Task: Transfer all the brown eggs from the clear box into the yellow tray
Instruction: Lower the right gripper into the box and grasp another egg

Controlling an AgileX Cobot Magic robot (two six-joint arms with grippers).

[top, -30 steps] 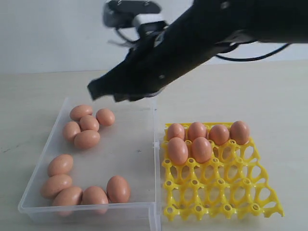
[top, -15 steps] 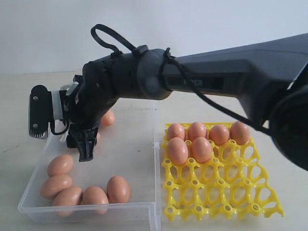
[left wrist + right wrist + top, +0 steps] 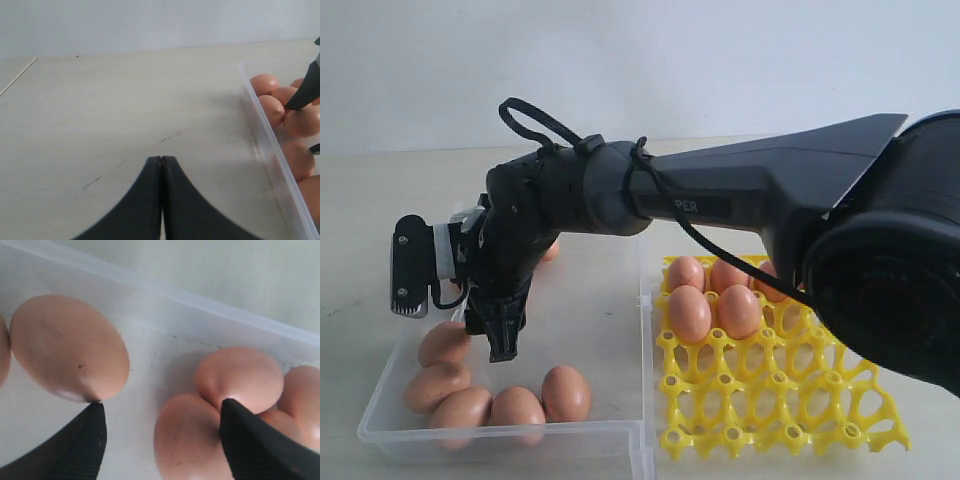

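Observation:
The clear box (image 3: 500, 438) stands on the left with several brown eggs (image 3: 565, 392) along its near wall; the rest are hidden behind the arm. My right gripper (image 3: 498, 335) has reached across into the box and hangs low and open. In the right wrist view it (image 3: 162, 407) straddles one egg (image 3: 187, 440) of a cluster, apart from two other eggs (image 3: 67, 345). The yellow tray (image 3: 770, 400) on the right holds several eggs (image 3: 689, 312) in its far rows. My left gripper (image 3: 161, 159) is shut and empty over bare table beside the box wall (image 3: 265, 145).
The right arm (image 3: 720, 200) spans the scene above the box and the tray's far rows. The tray sits close against the box's right wall. Bare table (image 3: 100, 110) lies to the left of the box.
The right arm has swung from above the box's far edge down into its left part. Its jaws have gone from shut to open, then dropped lower toward the eggs.

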